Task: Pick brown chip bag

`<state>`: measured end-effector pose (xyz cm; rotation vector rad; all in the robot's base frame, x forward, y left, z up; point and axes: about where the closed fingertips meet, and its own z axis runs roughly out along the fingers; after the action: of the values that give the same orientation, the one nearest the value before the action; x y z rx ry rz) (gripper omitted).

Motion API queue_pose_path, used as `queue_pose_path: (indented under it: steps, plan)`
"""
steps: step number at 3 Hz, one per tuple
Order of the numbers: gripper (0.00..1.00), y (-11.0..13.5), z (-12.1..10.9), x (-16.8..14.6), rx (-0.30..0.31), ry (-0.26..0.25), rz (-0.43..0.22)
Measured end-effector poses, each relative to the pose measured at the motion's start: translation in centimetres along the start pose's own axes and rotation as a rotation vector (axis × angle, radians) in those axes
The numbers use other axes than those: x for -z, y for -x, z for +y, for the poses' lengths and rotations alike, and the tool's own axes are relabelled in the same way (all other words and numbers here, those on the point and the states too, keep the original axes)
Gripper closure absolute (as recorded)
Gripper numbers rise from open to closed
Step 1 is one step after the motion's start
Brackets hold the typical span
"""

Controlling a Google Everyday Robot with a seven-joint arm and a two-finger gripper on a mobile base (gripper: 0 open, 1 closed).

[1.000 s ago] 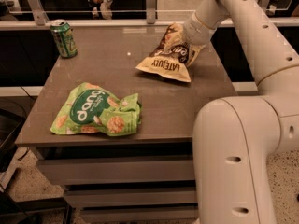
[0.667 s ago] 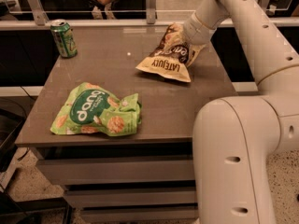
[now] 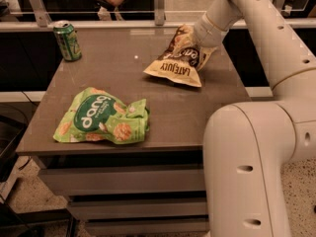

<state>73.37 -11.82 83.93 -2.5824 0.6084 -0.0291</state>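
Observation:
The brown chip bag (image 3: 174, 64) lies at the far right of the table (image 3: 123, 98). It has a dark brown middle and a tan end printed "LATE JULY" that points toward me. Its near end rests on the table top and its far end is tilted up against the gripper. My gripper (image 3: 198, 49) is at the bag's far right end, touching it, at the tip of the white arm (image 3: 256, 28) that comes down from the upper right. The bag and the wrist hide the gripper's tip.
A green "dang" bag (image 3: 101, 117) lies at the front left of the table. A green can (image 3: 67, 40) stands at the far left corner. A rail (image 3: 98, 24) runs behind the table. My white arm's near part is close at the table's right front.

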Motion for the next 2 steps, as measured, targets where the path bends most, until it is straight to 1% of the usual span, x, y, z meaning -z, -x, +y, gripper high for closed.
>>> queue_pose_path:
  steps: [1, 2]
  plan:
    - [0.12, 0.00, -0.01, 0.00, 0.000, 0.000, 0.000]
    - [0.00, -0.40, -0.37, -0.42, 0.000, -0.011, 0.010]
